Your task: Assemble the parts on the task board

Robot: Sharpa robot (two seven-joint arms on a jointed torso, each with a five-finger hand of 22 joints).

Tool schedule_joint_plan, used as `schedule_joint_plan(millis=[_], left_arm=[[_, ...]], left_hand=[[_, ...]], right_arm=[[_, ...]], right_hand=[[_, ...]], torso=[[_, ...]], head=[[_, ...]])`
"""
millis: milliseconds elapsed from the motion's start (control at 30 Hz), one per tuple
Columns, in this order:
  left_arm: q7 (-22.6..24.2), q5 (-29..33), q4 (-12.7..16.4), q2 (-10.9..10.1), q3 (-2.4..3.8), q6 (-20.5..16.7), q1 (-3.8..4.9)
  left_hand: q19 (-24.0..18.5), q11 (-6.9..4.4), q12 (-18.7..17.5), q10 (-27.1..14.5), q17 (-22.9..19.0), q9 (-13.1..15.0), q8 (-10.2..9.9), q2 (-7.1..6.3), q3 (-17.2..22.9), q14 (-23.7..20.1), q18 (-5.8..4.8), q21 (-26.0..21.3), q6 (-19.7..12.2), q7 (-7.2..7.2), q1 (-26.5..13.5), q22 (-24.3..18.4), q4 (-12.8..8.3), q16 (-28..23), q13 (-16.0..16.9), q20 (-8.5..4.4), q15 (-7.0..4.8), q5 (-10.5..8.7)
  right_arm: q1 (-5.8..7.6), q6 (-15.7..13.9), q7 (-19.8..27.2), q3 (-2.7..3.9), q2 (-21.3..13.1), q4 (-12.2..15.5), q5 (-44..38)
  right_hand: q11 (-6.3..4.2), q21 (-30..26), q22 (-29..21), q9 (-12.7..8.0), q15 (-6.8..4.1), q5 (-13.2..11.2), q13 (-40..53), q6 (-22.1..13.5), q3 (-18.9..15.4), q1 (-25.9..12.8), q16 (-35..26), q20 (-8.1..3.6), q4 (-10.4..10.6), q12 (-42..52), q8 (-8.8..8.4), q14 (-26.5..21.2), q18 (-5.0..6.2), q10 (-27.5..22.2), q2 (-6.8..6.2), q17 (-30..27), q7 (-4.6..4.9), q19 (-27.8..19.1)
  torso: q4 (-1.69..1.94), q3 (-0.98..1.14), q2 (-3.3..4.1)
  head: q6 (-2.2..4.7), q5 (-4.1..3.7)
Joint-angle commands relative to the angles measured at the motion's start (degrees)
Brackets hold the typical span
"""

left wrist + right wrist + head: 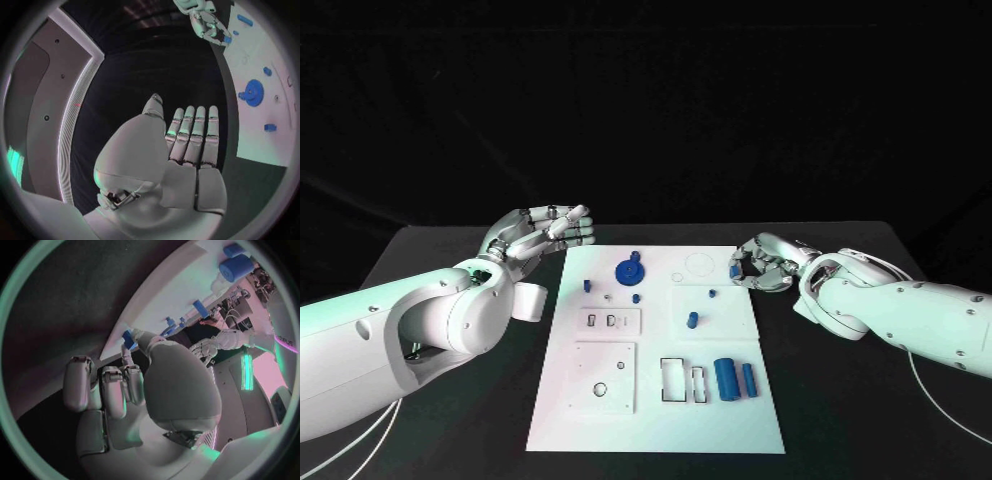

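Note:
The white task board lies in the middle of the black table. A blue gear sits near its far edge, also seen in the left wrist view as the gear. Two blue cylinders lie near the board's right side, and a blue peg stands mid-board. My right hand hovers at the board's far right edge and pinches a small blue part between thumb and a finger. My left hand is raised beside the far left corner, fingers close together, holding nothing.
Small blue pieces stand on the board's far half. Rectangular and round recesses mark its near half. Bare black table lies on both sides of the board. My left forearm covers the table at the left.

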Motion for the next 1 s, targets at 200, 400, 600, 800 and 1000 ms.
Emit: schedule_joint_plan(millis=[200,400,600,800,1000], left_arm=[[0.1,-0.3,0.2,0.0,0.04,1.1,0.02],[0.1,-0.3,0.2,-0.1,0.04,1.1,0.02],[0.0,-0.3,0.1,-0.1,0.04,1.1,0.02],[0.0,-0.3,-0.1,0.0,0.04,1.2,0.02],[0.0,-0.3,-0.6,0.3,0.04,1.3,0.02]], left_hand=[[0.4,0.46,-0.4,0.0,-0.1,-0.1,-0.3,0.56,-0.4,-0.4,0.69,-0.3,-0.4,1.44,0.1,-0.1,0.0,-0.3,0.0,0.05,-0.11,-0.31],[0.4,0.46,-0.4,0.0,-0.1,-0.1,-0.3,0.56,-0.4,-0.4,0.69,-0.3,-0.4,1.44,0.1,-0.1,0.0,-0.3,0.0,0.05,-0.11,-0.31],[0.4,0.46,-0.4,0.0,-0.1,-0.1,-0.3,0.56,-0.4,-0.4,0.69,-0.3,-0.4,1.44,0.1,-0.1,0.0,-0.3,0.0,0.05,-0.11,-0.31],[0.4,0.46,-0.4,0.0,-0.1,-0.1,-0.3,0.56,-0.4,-0.4,0.69,-0.3,-0.4,1.44,0.1,-0.1,0.0,-0.3,0.0,0.05,-0.11,-0.31],[0.4,0.46,-0.4,0.0,-0.1,-0.1,-0.3,0.56,-0.4,-0.4,0.69,-0.3,-0.4,1.44,0.1,-0.1,0.0,-0.3,0.0,0.05,-0.11,-0.31]], right_arm=[[-0.1,0.6,-0.1,-0.01,0.2,-0.2,-0.2],[-0.12,-2.2,-0.3,0.0,0.1,0.1,-0.3],[0.04,-5.4,-2.9,0.11,-0.8,3.2,-0.6],[1.54,-6.9,-9.2,0.25,-1.7,9.7,-1.8],[2.94,-7.1,-15.8,0.28,0.7,15.6,-4.8]], right_hand=[[-0.88,0.5,1.2,0.3,-0.81,-0.1,8.3,2.5,1.4,-0.1,0.2,-0.69,-0.5,0.7,1.23,6.0,-0.41,1.0,1.35,15.1,-0.81,0.5],[-1.4,0.8,1.7,0.6,-1.26,-0.4,8.7,3.9,2.3,0.1,0.2,-1.09,-1.1,1.1,1.99,6.0,-0.51,1.3,2.22,15.1,-1.4,0.8],[-1.68,1.2,2.1,0.9,-1.53,-2.0,9.0,4.5,3.1,0.0,0.2,-1.39,-1.5,1.3,2.4,6.0,-0.63,1.6,2.59,15.1,-1.69,1.1],[-1.77,1.4,2.3,1.0,-1.61,-2.1,8.9,4.6,3.4,-0.3,0.2,-1.47,-1.5,1.3,2.5,6.0,-0.69,1.6,2.8,15.1,-1.8,1.2],[-1.81,1.3,2.3,1.1,-1.68,-2.0,8.7,4.5,3.7,-0.7,0.2,-1.55,-1.4,1.1,2.48,6.0,-0.69,1.4,3.05,15.1,-1.81,1.3]], torso=[[-0.1,0.06,-0.02],[-0.09,0.08,-0.01],[-0.16,0.04,-0.11],[-0.21,-0.02,-0.24],[-0.25,-0.1,-0.59]], head=[[-0.15,0.15],[-0.22,0.09],[-0.27,0.36],[-0.55,0.94],[-1.04,1.64]])
